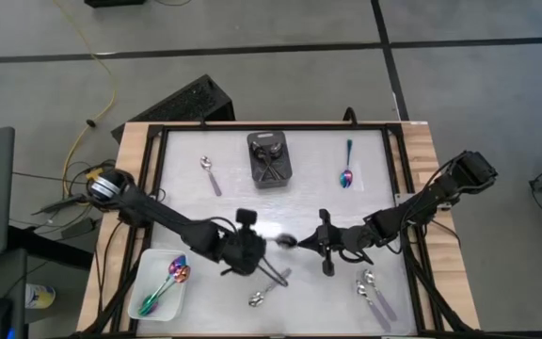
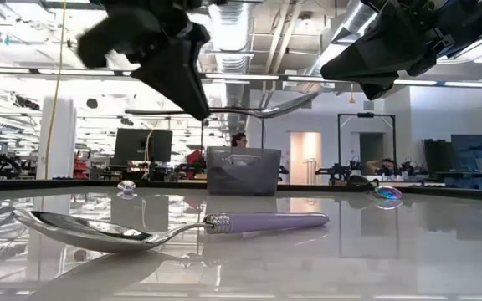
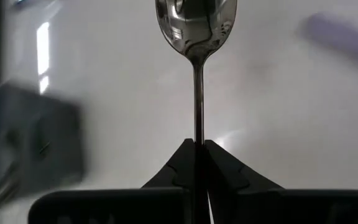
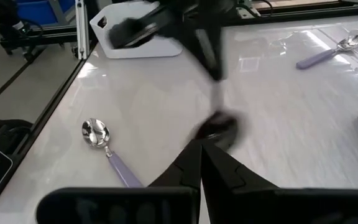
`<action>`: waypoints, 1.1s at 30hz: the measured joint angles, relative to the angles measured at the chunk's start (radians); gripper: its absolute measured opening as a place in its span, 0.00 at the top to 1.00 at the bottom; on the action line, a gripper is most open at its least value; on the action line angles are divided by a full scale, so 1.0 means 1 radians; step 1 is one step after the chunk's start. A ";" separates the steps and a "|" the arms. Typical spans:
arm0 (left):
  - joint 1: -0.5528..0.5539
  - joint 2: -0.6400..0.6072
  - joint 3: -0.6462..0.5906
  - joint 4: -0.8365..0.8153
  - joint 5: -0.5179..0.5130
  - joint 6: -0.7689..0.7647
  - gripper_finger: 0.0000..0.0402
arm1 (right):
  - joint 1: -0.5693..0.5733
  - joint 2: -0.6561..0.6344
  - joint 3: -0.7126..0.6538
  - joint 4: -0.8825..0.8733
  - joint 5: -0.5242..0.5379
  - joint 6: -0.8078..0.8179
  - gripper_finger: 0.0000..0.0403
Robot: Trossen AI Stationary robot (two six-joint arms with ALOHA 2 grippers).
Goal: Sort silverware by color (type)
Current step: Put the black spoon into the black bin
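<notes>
Left gripper (image 3: 197,149) clenched on thin handle of shiny dark metal spoon (image 3: 195,25), held level above glossy white table (image 1: 365,202), bowl toward right arm. Right gripper (image 4: 201,152) closed, empty, tips just beside spoon bowl. Silver spoon with lilac handle (image 2: 174,226) lies on table below.

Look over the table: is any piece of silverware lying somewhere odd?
Nothing looks spilled or damaged. Loose spoons still lie scattered, like the lilac-handled spoon, while the left gripper holds a dark spoon above the table.
</notes>
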 joint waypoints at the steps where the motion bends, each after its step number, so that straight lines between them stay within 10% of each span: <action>1: 0.009 -0.009 0.000 -0.029 -0.026 -0.027 0.99 | 0.000 0.000 0.000 0.000 0.000 0.000 0.92; 12: 0.256 -0.112 0.000 -0.114 -0.166 -0.369 0.99 | 0.000 0.000 0.000 0.003 0.000 -0.055 0.92; 23: 0.675 -0.056 0.001 0.148 0.272 -0.554 0.99 | 0.000 0.000 0.000 0.003 -0.007 -0.158 0.92; 33: 0.764 -0.038 0.002 0.290 0.309 -0.636 0.99 | -0.001 0.000 0.000 0.000 -0.008 -0.212 0.92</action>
